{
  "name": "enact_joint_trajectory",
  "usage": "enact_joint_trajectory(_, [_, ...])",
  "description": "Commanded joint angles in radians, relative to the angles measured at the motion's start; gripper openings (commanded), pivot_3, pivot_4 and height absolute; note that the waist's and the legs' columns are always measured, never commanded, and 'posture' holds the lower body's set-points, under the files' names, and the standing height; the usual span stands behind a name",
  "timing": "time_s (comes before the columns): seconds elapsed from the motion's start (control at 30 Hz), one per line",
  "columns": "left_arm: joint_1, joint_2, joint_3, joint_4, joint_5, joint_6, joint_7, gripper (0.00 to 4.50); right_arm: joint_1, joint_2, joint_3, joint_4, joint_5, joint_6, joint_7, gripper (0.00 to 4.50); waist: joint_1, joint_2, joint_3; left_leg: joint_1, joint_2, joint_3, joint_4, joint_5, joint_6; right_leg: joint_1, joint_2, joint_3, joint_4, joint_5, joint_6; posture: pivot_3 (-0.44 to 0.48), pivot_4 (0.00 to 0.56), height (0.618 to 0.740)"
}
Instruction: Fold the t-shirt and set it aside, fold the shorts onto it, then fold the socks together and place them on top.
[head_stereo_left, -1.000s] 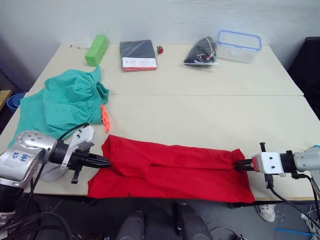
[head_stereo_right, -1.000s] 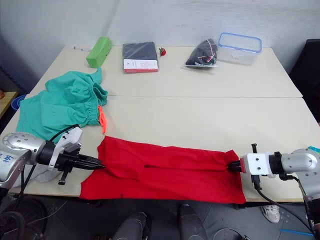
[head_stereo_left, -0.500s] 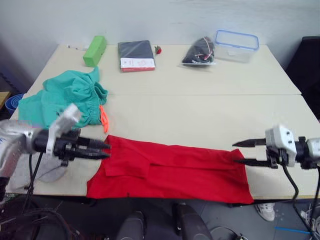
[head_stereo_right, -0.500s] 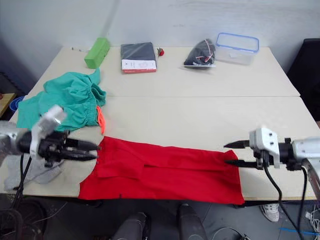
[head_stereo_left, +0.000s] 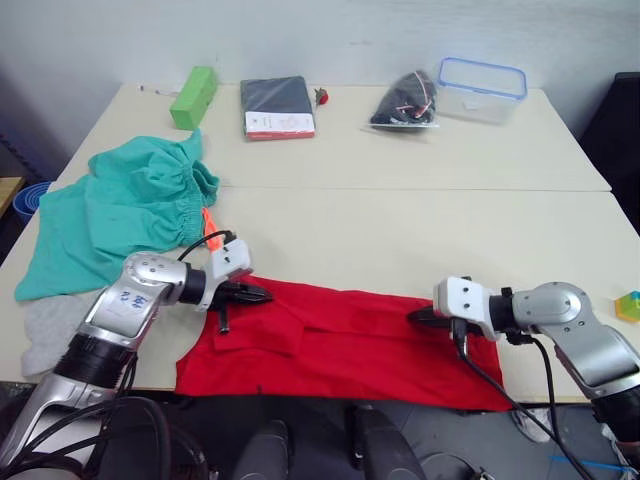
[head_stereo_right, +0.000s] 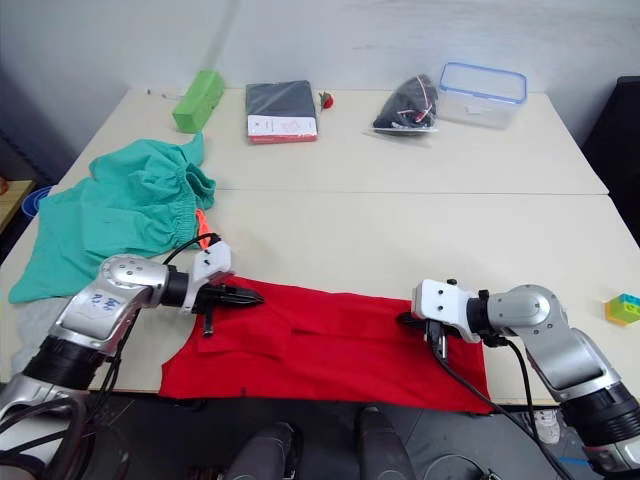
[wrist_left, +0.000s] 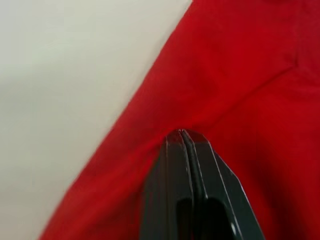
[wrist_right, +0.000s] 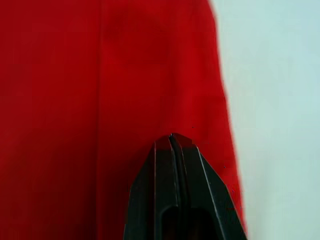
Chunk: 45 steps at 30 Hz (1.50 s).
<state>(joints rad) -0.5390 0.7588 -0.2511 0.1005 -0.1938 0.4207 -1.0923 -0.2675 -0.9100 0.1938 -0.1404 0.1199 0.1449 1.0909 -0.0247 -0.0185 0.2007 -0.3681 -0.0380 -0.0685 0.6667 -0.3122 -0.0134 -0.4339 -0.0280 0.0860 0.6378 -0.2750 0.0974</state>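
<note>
I see the red t-shirt (head_stereo_left: 340, 340) along the table's (head_stereo_left: 400, 220) near edge, left gripper (wrist_left: 181, 132) and right gripper (wrist_right: 171, 136) both pinched together on its far hem

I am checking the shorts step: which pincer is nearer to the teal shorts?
Left. The left pincer rests on the t-shirt just below the shorts; the right pincer is far across the t-shirt.

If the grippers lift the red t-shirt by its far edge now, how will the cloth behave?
The t-shirt lies flat with soft creases, so it will likely drape and sag between the left gripper and right gripper. Its near edge overhangs the table, so it may slide when pulled.
</note>
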Motion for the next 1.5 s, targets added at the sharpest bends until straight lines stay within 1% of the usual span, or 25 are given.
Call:
enact_joint_trajectory(0.03, [0.003,-0.007,-0.031,0.057,0.075,-0.054,0.01,0.02,-0.005,-0.017,0.028,0.072,-0.126,-0.064,-0.04,0.0,-0.001,0.0,0.0,0.003,0.0,0.0,0.0,0.0,0.0,0.004,0.0,0.0,-0.001,0.0,0.0,0.0,0.15,0.74])
enact_joint_trajectory(0.13, [0.011,-0.006,-0.028,0.074,0.096,-0.072,0.006,0.02,-0.001,-0.023,0.018,0.103,-0.152,-0.083,-0.05,0.0,-0.004,-0.001,-0.001,0.017,0.001,0.0,-0.002,-0.001,0.001,0.019,0.001,-0.001,-0.005,0.0,0.0,0.0,0.15,0.74])
enact_joint_trajectory(0.2, [0.031,0.006,-0.019,0.066,0.096,-0.072,-0.003,0.02,0.034,-0.057,-0.027,0.103,-0.121,-0.054,-0.03,0.0,-0.003,-0.002,-0.002,0.023,0.002,-0.002,-0.004,-0.001,0.002,0.026,0.002,-0.001,-0.01,0.0,0.0,0.0,0.15,0.74])
enact_joint_trajectory(0.37, [0.056,0.009,0.012,0.05,0.081,-0.051,0.0,0.02,0.157,-0.164,-0.124,0.143,-0.106,-0.053,-0.003,0.0,0.0,-0.005,-0.006,0.024,0.001,-0.002,-0.004,-0.003,0.004,0.029,-0.001,0.0,-0.011,-0.002,0.002,0.0,0.15,0.74])
enact_joint_trajectory(0.47, [0.067,0.008,0.024,0.035,0.077,-0.042,-0.003,0.02,0.237,-0.209,-0.182,0.181,-0.098,-0.063,0.001,0.0,-0.001,-0.008,-0.009,0.025,0.001,-0.003,-0.004,-0.004,0.004,0.03,-0.001,0.0,-0.012,-0.002,0.002,0.0,0.15,0.74])
enact_joint_trajectory(0.6, [0.082,0.006,0.03,0.029,0.082,-0.049,-0.003,0.02,0.313,-0.242,-0.246,0.193,-0.084,-0.082,0.013,0.0,-0.002,-0.01,-0.01,0.034,0.003,-0.005,-0.005,-0.006,0.005,0.041,-0.001,0.002,-0.016,-0.004,0.001,0.0,0.15,0.74])
enact_joint_trajectory(0.7, [0.087,0.003,0.03,0.031,0.085,-0.059,-0.007,0.02,0.316,-0.234,-0.312,0.139,-0.007,-0.02,0.037,0.0,-0.002,-0.01,-0.011,0.034,0.003,-0.005,-0.005,-0.007,0.005,0.042,-0.001,0.002,-0.016,-0.005,0.001,0.0,0.15,0.74])
enact_joint_trajectory(0.8, [0.086,0.0,0.03,0.032,0.087,-0.068,-0.011,0.02,0.242,-0.212,-0.346,0.052,0.103,0.115,0.052,0.0,-0.005,-0.008,-0.01,0.033,0.003,-0.005,-0.005,-0.008,0.005,0.04,-0.001,0.003,-0.016,-0.005,0.002,0.0,0.15,0.74])
enact_joint_trajectory(0.93, [0.076,-0.01,0.034,0.029,0.086,-0.071,-0.013,0.02,0.15,-0.178,-0.328,-0.018,0.181,0.238,0.051,0.0,-0.011,-0.002,-0.01,0.033,0.004,-0.004,-0.005,-0.008,0.004,0.039,0.0,0.005,-0.015,-0.005,0.002,0.0,0.15,0.74])
enact_joint_trajectory(1.13, [0.08,-0.017,0.029,0.002,0.087,-0.064,-0.015,0.02,0.101,-0.114,-0.218,-0.051,0.129,0.247,0.02,0.0,-0.003,-0.002,-0.01,0.031,0.005,-0.006,-0.006,-0.01,0.003,0.038,0.001,0.002,-0.016,-0.007,0.001,0.0,0.15,0.74])
enact_joint_trajectory(1.3, [0.062,-0.02,0.035,-0.004,0.086,-0.046,-0.013,0.02,0.075,-0.085,-0.081,0.041,-0.037,0.147,-0.028,0.0,-0.002,-0.002,-0.01,0.027,0.005,-0.005,-0.007,-0.011,0.004,0.033,0.0,0.003,-0.016,-0.007,0.001,0.0,0.15,0.74])
enact_joint_trajectory(1.5, [0.077,-0.02,0.039,-0.016,0.096,-0.046,0.001,0.02,0.009,-0.062,-0.022,0.195,-0.163,0.015,-0.082,0.0,-0.004,-0.003,-0.011,0.032,0.005,-0.005,-0.006,-0.011,0.004,0.038,0.001,0.003,-0.017,-0.007,0.001,0.0,0.15,0.74])
